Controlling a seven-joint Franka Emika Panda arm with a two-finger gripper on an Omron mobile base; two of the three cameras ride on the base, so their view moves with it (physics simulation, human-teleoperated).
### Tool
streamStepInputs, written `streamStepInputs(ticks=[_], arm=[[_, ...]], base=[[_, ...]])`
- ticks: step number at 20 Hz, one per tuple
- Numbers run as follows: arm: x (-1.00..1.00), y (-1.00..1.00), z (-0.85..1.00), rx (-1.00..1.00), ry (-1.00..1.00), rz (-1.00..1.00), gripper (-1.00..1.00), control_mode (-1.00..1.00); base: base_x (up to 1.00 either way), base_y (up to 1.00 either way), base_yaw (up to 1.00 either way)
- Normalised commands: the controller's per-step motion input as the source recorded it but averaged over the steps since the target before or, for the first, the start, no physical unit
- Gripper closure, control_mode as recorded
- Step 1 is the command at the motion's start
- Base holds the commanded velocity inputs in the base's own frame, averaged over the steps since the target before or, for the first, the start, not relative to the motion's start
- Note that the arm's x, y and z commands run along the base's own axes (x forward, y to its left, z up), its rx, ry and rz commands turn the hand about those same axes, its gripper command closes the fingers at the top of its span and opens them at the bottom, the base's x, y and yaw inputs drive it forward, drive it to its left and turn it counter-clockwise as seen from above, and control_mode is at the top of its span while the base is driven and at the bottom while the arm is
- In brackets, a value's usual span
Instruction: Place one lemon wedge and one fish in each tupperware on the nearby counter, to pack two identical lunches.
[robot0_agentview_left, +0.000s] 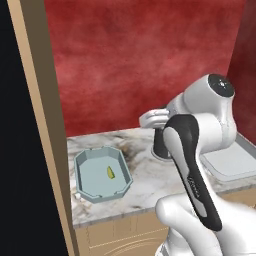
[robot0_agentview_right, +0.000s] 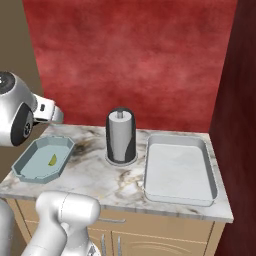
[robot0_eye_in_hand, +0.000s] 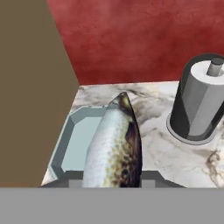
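I'm carrying a fish (robot0_eye_in_hand: 114, 146) pinched in the jaws; next, lower it into the blue tupperware (robot0_eye_in_hand: 75, 142) beside the lemon wedge (robot0_agentview_left: 110, 173).

Two tupperware trays, one pale blue (robot0_agentview_right: 30, 167) and one white-grey (robot0_agentview_right: 180, 170); one lemon wedge (robot0_agentview_right: 52, 160); one fish (robot0_eye_in_hand: 114, 146); one paper-towel holder (robot0_agentview_right: 120, 136); one worktop (robot0_agentview_right: 125, 185)
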Motion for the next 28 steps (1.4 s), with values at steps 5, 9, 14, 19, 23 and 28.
streamStepInputs(ticks=[5, 9, 14, 19, 23, 28], arm=[[0.00, 0.18, -0.17, 0.03, 0.09, -0.08, 1.00, -1.00], [0.00, 0.20, -0.20, 0.02, 0.12, -0.04, 1.00, -1.00], [0.01, 0.13, -0.22, 0.00, 0.15, 0.00, 1.00, -1.00], [0.14, 0.11, -0.33, 0.00, 0.15, 0.00, 1.00, -1.00], [0.25, 0.13, -0.36, 0.00, 0.12, 0.00, 1.00, -1.00], [0.23, 0.21, -0.39, 0.00, 0.04, 0.00, 1.00, -1.00]], base=[[0.00, 0.00, 0.00], [0.00, 0.00, 0.00], [0.00, 0.00, 0.00], [0.00, 0.00, 0.00], [0.00, 0.00, 0.00], [0.00, 0.00, 0.00]])
